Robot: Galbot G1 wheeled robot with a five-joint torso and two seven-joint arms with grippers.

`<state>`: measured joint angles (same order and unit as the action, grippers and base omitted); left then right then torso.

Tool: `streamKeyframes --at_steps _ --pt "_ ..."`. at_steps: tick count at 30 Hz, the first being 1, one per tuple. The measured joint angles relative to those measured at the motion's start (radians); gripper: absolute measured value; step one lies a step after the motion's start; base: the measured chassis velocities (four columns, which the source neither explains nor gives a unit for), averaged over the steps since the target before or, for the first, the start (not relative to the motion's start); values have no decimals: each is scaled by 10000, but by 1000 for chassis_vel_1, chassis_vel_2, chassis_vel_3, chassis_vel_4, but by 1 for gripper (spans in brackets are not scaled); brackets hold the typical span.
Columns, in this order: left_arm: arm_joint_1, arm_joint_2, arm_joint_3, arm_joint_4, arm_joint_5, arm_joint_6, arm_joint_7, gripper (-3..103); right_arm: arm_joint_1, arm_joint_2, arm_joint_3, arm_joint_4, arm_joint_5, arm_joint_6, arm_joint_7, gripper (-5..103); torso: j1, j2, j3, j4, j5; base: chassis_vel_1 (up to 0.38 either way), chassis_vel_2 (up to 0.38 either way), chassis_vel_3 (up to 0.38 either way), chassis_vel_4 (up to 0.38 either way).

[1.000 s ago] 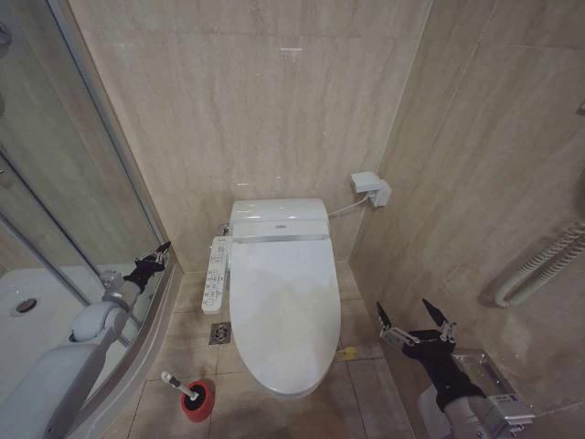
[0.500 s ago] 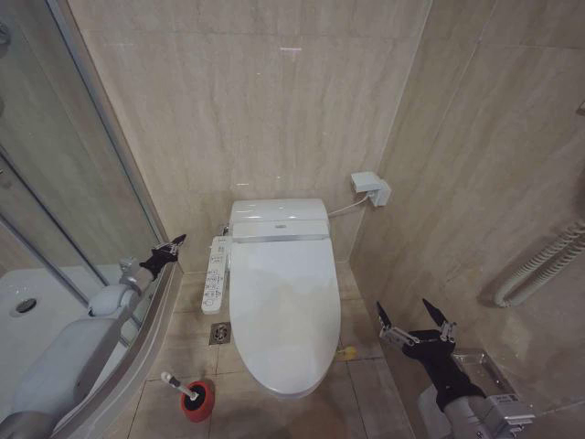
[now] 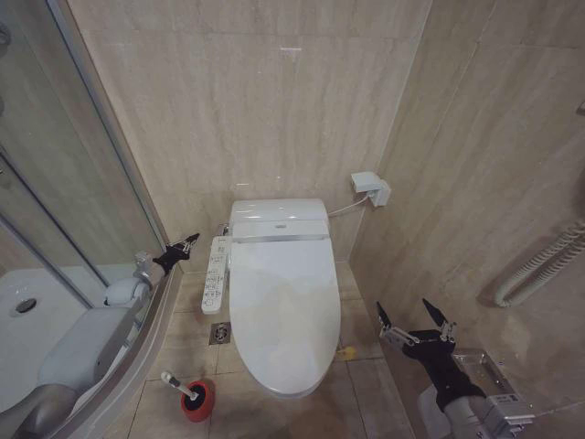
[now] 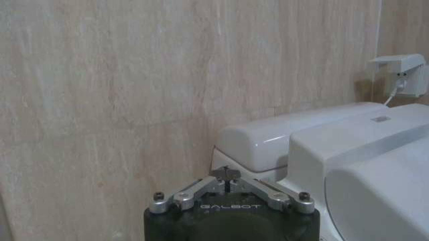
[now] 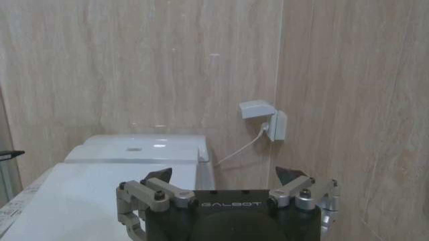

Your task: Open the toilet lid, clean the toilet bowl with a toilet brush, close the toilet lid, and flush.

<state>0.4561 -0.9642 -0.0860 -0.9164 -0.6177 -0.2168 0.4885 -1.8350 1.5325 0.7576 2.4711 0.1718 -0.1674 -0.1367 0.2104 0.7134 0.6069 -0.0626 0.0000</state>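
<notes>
At the left edge of the head view, your left gripper has crept rightward over the last second, from beside the shower glass to just short of the button panel; its jaws are pinched together. That reads as the reach toward the toilet lid, so the opening step has not begun: the lid lies flat and closed over the toilet bowl in the middle of the frame.

Low and left of the bowl, the toilet brush leans in its red holder on the floor tiles, untouched. Mind the button panel, which sits between your left gripper and the lid's edge, and the curved shower rail close along that arm.

At the lower right, your right gripper hangs unmoved beside the bowl near the right wall, jaws spread wide and empty. A wall socket with its cable sits upper right of the tank.
</notes>
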Motion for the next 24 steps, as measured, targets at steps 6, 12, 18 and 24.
streamKeyframes --at_steps 6,12,18,24 --pt "-89 74 27 27 -29 -17 107 0 0 0 0 0 0 0 0 100 0 0 0 -1 0 0 0 0 0" --pt "-49 116 27 -15 -45 -18 89 0 0 0 0 0 0 0 0 100 0 0 0 -3 -1 0 0 0 0" --pt "15 134 -9 -47 -54 -40 81 0 0 0 0 0 0 0 0 100 -1 0 -1 -2 -1 0 0 0 0" --pt "93 128 -45 -77 -55 -52 155 0 0 0 0 0 0 0 0 100 -1 0 -1 0 -1 -62 61 58 -50"
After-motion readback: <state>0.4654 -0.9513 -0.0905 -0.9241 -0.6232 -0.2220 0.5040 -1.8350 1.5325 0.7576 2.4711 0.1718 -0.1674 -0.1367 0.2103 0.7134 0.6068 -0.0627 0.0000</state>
